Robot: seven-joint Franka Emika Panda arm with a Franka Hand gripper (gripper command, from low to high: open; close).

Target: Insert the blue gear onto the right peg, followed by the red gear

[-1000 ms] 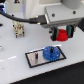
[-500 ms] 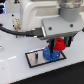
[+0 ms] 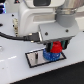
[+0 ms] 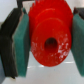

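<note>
Red gear (image 4: pixel 49 36) hangs clamped between the teal pads (image 4: pixel 21 45) of the gripper (image 3: pixel 56 46), bore facing down (presumably to meet the pin); just beneath it the blue gear (image 3: pixel 51 56) already sits on the grey plate (image 3: pixel 33 59), toward the exterior view's right; the peg itself is hidden.
</note>
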